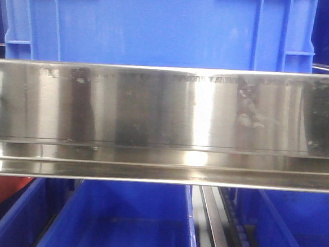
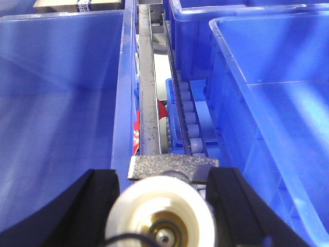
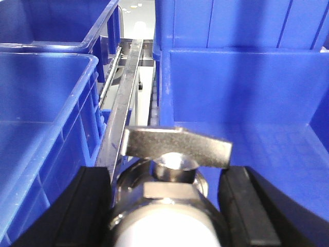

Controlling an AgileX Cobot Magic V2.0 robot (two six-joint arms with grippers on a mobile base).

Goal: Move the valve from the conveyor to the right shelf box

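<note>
My left gripper (image 2: 163, 177) is shut on a valve (image 2: 163, 216) with a white round end, a brass bore and a grey flat handle (image 2: 172, 167). It hangs over the gap between two blue shelf boxes (image 2: 61, 98) (image 2: 277, 103). My right gripper (image 3: 165, 180) is shut on a shiny metal valve (image 3: 169, 206) with a grey lever handle (image 3: 177, 145). It hangs at the left edge of a blue box (image 3: 247, 118). The conveyor is out of view. Neither gripper shows in the front view.
A steel shelf beam (image 1: 165, 118) fills the front view, with a blue box (image 1: 160, 27) above and two more (image 1: 124, 219) (image 1: 298, 229) below. A steel rail (image 2: 148, 103) and roller track (image 2: 191, 123) run between the boxes. Another blue box (image 3: 41, 108) is left of the right gripper.
</note>
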